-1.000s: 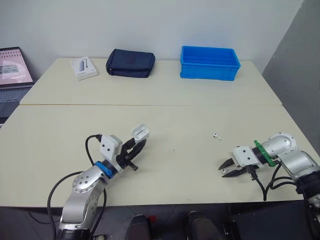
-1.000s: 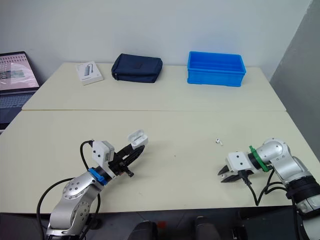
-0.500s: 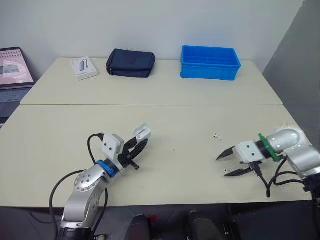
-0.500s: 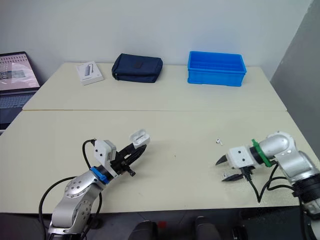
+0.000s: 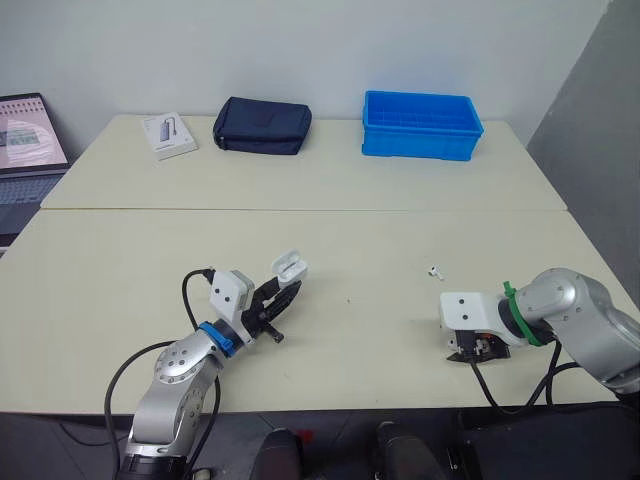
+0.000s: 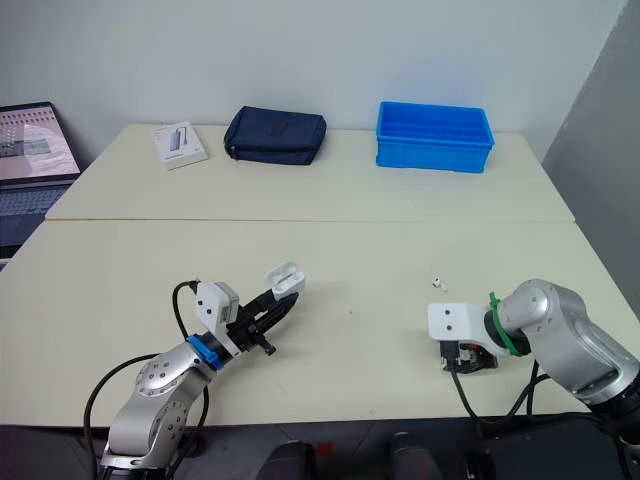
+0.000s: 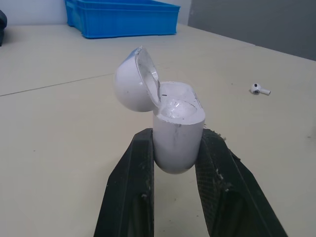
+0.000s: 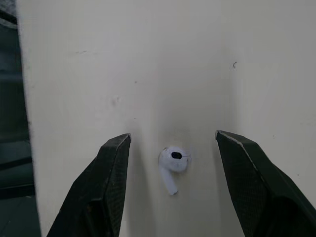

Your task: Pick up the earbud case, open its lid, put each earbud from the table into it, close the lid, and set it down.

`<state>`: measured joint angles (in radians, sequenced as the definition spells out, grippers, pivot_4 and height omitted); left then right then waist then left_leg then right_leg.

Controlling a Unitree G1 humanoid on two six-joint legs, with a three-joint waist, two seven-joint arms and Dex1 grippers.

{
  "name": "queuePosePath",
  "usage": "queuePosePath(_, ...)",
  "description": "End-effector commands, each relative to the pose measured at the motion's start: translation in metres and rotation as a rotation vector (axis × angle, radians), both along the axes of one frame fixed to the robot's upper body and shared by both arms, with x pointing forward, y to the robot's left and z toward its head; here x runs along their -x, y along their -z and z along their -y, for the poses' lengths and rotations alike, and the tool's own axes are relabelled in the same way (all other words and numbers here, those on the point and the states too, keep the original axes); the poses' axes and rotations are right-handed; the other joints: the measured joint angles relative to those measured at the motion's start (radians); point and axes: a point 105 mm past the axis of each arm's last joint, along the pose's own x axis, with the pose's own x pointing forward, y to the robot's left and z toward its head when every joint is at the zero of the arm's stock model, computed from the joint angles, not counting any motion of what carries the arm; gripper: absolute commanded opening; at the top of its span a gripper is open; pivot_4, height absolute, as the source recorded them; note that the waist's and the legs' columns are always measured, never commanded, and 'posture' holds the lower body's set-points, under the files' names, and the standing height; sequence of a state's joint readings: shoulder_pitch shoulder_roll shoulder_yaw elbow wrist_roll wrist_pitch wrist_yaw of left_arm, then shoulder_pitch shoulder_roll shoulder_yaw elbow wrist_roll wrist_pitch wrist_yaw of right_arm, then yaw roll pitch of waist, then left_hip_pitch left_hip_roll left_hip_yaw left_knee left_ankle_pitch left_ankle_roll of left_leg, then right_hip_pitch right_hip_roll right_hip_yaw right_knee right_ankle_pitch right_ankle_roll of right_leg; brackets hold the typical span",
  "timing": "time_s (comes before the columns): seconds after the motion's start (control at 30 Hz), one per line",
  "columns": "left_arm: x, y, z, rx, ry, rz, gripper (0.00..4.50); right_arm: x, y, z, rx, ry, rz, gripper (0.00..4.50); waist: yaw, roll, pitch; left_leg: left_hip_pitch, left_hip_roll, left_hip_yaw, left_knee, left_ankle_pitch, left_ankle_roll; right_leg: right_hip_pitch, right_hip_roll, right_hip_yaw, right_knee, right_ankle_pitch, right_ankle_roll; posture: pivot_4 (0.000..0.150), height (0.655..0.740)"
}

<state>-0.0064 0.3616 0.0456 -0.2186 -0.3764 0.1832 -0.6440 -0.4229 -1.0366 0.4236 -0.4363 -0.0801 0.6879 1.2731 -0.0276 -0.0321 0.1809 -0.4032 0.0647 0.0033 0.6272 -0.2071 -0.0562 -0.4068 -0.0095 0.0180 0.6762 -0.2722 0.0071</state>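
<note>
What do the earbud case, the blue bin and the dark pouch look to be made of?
The earbud case looks like hard glossy white plastic: highlights on its open lid. The blue bin is probably moulded plastic: rigid straight walls, slight sheen. The dark pouch seems matte fabric: soft rounded edges.

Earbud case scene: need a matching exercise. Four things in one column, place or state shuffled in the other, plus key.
Things:
1. earbud case
2. earbud in right wrist view
3. earbud in left wrist view
4. blue bin

Place or state:
A. far side of the table, beside the dark pouch
B. lid open, clamped in the left end effector
C. lying between the tips of the open right end effector
D. lying loose on the table, apart from both end effectors

Pairs: 1-B, 2-C, 3-D, 4-A
</note>
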Motion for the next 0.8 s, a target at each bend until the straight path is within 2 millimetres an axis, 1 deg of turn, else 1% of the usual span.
queuePosePath(0.03, 0.000, -0.006, 0.001, 0.000, 0.005, 0.029, 0.78, -0.007, -0.002, 0.004, 0.031, 0.008, 0.040, 2.84, 0.000, 0.000, 0.000, 0.000, 0.000, 0.000, 0.000, 0.000, 0.000, 0.000, 0.000, 0.000, 0.000, 0.000, 0.000, 0.150, 0.7400)
queuePosePath(0.17, 0.000, -0.005, 0.000, 0.001, -0.001, 0.028, 0.78, -0.006, 0.003, 0.010, 0.046, 0.017, 0.017, 2.84, 0.000, 0.000, 0.000, 0.000, 0.000, 0.000, 0.000, -0.001, -0.001, 0.000, 0.000, 0.000, 0.000, 0.002, 0.005, 0.150, 0.7400)
queuePosePath(0.27, 0.001, -0.005, 0.000, 0.002, -0.003, 0.027, 0.78, -0.004, 0.004, 0.011, 0.047, 0.015, 0.000, 2.84, 0.000, 0.000, 0.000, 0.000, 0.000, -0.001, 0.000, -0.001, -0.001, 0.000, 0.000, -0.001, 0.000, 0.001, 0.005, 0.150, 0.7400)
queuePosePath(0.33, 0.000, -0.004, 0.000, 0.003, -0.005, 0.027, 0.78, -0.003, 0.005, 0.011, 0.040, 0.018, -0.006, 2.84, 0.000, 0.000, 0.000, 0.000, 0.000, 0.000, 0.000, -0.001, -0.001, 0.000, 0.000, 0.000, 0.000, 0.000, 0.002, 0.150, 0.7400)
queuePosePath(0.43, 0.000, -0.004, 0.001, 0.005, -0.005, 0.027, 0.78, -0.004, 0.008, 0.011, 0.040, 0.021, -0.007, 2.24, 0.000, 0.000, 0.000, 0.000, 0.000, 0.000, 0.000, -0.001, -0.001, 0.001, 0.000, 0.000, 0.000, -0.001, 0.001, 0.150, 0.7400)
queuePosePath(0.6, 0.000, -0.004, 0.001, 0.006, -0.004, 0.027, 0.78, -0.004, 0.009, 0.011, 0.039, 0.020, -0.007, 0.52, 0.000, 0.000, 0.000, 0.000, 0.000, 0.000, 0.001, -0.001, -0.001, 0.001, 0.000, 0.000, 0.000, -0.001, 0.001, 0.150, 0.7400)
queuePosePath(0.63, 0.000, -0.004, 0.001, 0.006, -0.003, 0.026, 0.78, -0.004, 0.008, 0.011, 0.037, 0.018, -0.006, 0.39, 0.000, -0.001, 0.000, 0.001, 0.000, 0.000, 0.001, -0.001, -0.001, 0.001, 0.000, 0.000, 0.000, -0.001, 0.001, 0.150, 0.7400)
queuePosePath(0.73, 0.001, -0.004, 0.002, 0.009, 0.001, 0.026, 0.78, -0.007, 0.003, 0.007, 0.009, 0.014, 0.010, 0.39, 0.000, -0.001, 0.000, 0.001, 0.000, 0.000, 0.001, -0.001, -0.001, 0.001, 0.000, 0.000, 0.000, -0.001, 0.001, 0.150, 0.7400)
queuePosePath(0.8, 0.001, -0.006, 0.003, 0.018, 0.012, 0.028, 0.78, -0.010, -0.006, 0.003, -0.035, 0.016, 0.026, 0.39, -0.001, -0.001, 0.000, 0.001, 0.000, 0.000, 0.001, -0.001, -0.001, 0.001, 0.000, 0.000, 0.000, -0.001, 0.001, 0.150, 0.7400)
